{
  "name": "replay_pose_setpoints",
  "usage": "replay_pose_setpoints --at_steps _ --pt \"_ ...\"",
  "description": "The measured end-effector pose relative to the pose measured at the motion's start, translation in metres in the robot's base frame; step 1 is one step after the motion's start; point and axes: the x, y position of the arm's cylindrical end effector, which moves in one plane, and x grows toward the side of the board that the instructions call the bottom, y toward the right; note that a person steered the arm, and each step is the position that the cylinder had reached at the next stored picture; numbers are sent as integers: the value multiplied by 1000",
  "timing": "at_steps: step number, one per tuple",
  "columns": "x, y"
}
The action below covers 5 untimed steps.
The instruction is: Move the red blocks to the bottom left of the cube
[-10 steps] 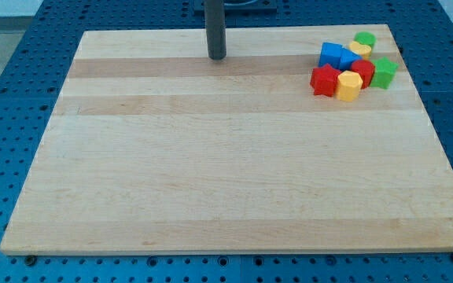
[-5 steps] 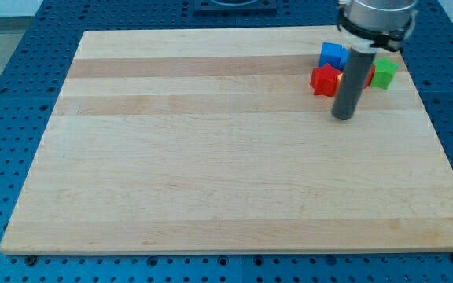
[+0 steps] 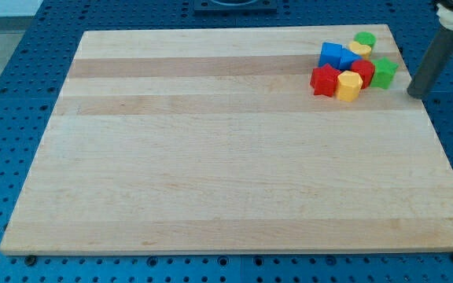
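A tight cluster of blocks sits at the board's top right. A red star-like block (image 3: 324, 80) lies at its left, and a second red block (image 3: 363, 72) is wedged in its middle. A blue cube (image 3: 333, 54) and another blue block (image 3: 350, 59) are above them. A yellow hexagonal block (image 3: 348, 86) is at the bottom, and a second yellow block (image 3: 359, 49) is near the top. A green cylinder (image 3: 364, 38) is topmost, and a green star-like block (image 3: 383, 72) is at the right. My tip (image 3: 419, 93) stands right of the cluster, apart from the green star-like block.
The wooden board (image 3: 226, 157) rests on a blue perforated table (image 3: 6, 118). The board's right edge runs just beside my tip.
My tip has swept from the board's top middle, past the cluster's lower side, to the cluster's right. The blocks have not moved.
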Motion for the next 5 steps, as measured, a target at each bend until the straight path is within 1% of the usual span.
replay_pose_setpoints --at_steps 2,4,5 --pt "-21 -56" --pt "-33 -115" --pt "-44 -132"
